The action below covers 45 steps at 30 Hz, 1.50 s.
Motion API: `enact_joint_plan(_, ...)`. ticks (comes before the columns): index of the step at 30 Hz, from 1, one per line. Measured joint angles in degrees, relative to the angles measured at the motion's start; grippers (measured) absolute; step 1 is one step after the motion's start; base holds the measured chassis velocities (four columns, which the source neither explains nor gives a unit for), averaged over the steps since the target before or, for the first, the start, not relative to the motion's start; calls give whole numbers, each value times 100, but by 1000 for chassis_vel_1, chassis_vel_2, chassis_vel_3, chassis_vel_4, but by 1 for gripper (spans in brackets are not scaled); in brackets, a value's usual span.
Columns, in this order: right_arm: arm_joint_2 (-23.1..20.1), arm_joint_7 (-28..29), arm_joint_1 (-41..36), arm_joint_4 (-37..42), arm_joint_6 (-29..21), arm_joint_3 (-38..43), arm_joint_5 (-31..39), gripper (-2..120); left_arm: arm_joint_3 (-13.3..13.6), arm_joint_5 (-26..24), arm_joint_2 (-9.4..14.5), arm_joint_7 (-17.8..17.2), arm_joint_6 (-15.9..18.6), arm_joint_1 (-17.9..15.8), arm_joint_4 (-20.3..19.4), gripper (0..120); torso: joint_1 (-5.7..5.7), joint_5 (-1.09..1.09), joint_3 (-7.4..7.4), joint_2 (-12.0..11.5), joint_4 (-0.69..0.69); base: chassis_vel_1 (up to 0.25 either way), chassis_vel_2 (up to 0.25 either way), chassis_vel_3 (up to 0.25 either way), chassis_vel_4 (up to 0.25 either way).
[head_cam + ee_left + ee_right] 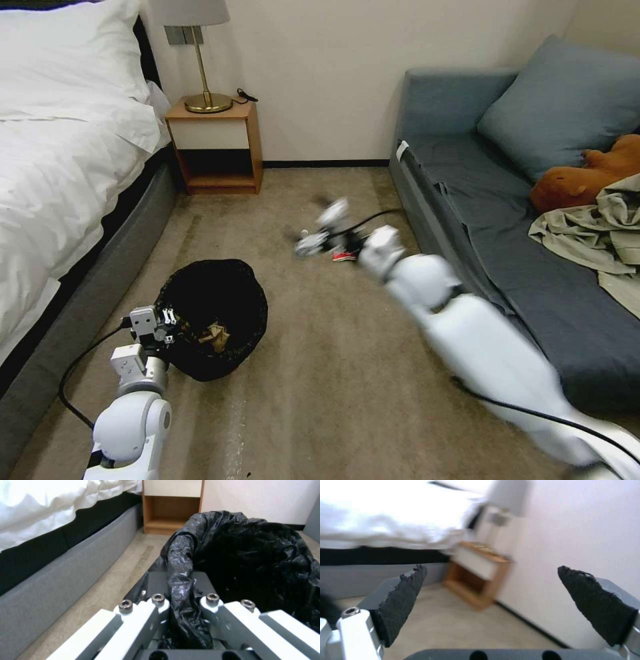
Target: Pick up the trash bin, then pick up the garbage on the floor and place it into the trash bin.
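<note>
Head view: blurred right gripper (pixel 320 230) hides red-and-white packet (pixel 345 256).

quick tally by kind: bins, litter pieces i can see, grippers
bins: 1, the trash bin, rim pinched by the left gripper
litter: 2, a tan paper bag in the bin, a red packet on the floor
grippers: 2, right gripper open
total: 5

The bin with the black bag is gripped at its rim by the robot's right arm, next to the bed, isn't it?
Not quite. The left gripper grips the bin at its rim beside the bed, as the left wrist view shows. The right gripper is open, out over the carpet near the sofa.
</note>
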Motion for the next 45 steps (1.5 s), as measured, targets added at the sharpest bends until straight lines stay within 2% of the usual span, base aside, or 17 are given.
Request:
enact_joint_plan(1,-24,54,-338,179,46,384,-20,100,9,-1,9,2,0,-13,3,5,0,1,0,0,-1,0,0,0,0)
enact_joint_plan(2,-24,54,-338,179,46,384,-20,100,9,-1,9,2,0,-13,3,5,0,1,0,0,-1,0,0,0,0)
enact_joint_plan(5,237,279,-1427,839,261,1630,-73,100,56,-1,33,14,-1,-64,6,5,-1,0,-1,-1,-3,0,0,0,0)
enact_joint_plan(6,237,279,-1427,839,261,1630,-73,100,56,-1,33,14,-1,-64,6,5,-1,0,-1,-1,-3,0,0,0,0)
enact_joint_plan(8,648,528,-1991,1152,495,2123,-205,100,86,3,46,31,-1,-97,5,5,0,-1,-1,0,0,0,0,0,0)
enact_joint_plan(9,648,528,-1991,1152,495,2123,-205,100,86,3,46,31,-1,-97,5,5,0,-1,-1,0,0,0,0,0,0)
enact_joint_plan(10,922,672,-2271,1265,643,2264,-267,100,105,8,50,41,-1,-118,2,5,-1,-1,-1,-1,-1,0,0,0,0)
enact_joint_plan(11,922,672,-2271,1265,643,2264,-267,100,105,8,50,41,-1,-118,2,5,-1,-1,-1,-1,-1,0,0,0,0)
enact_joint_plan(12,1305,848,-2669,1338,875,2394,-358,100,134,16,54,52,-1,-151,-1,5,-1,0,0,-1,0,0,0,0,0)
enact_joint_plan(14,1416,890,-2793,1342,963,2414,-401,100,142,18,54,52,-1,-158,-1,5,-1,0,-1,-1,-1,0,0,0,0)
enact_joint_plan(16,1893,1037,-3281,1223,1437,2467,-648,100,190,23,68,66,-1,-183,-1,5,-1,-1,-1,0,-1,0,0,0,0)
enact_joint_plan(23,2488,999,-3684,884,1954,2581,-980,100,238,23,102,73,-7,-222,41,5,-1,-2,-1,0,1,0,0,0,0)
enact_joint_plan(29,2745,787,-3899,663,2226,2600,-1153,100,239,14,119,74,-8,-285,95,5,-1,-2,-1,-1,1,0,0,0,0)
enact_joint_plan(38,2909,461,-4172,317,2592,2497,-1400,100,252,15,107,75,-8,-355,142,5,-1,-2,0,-1,1,0,0,0,0)
enact_joint_plan(45,2896,347,-4152,215,2643,2475,-1414,100,268,40,73,76,-8,-356,156,5,-1,-2,0,0,1,0,0,0,0)
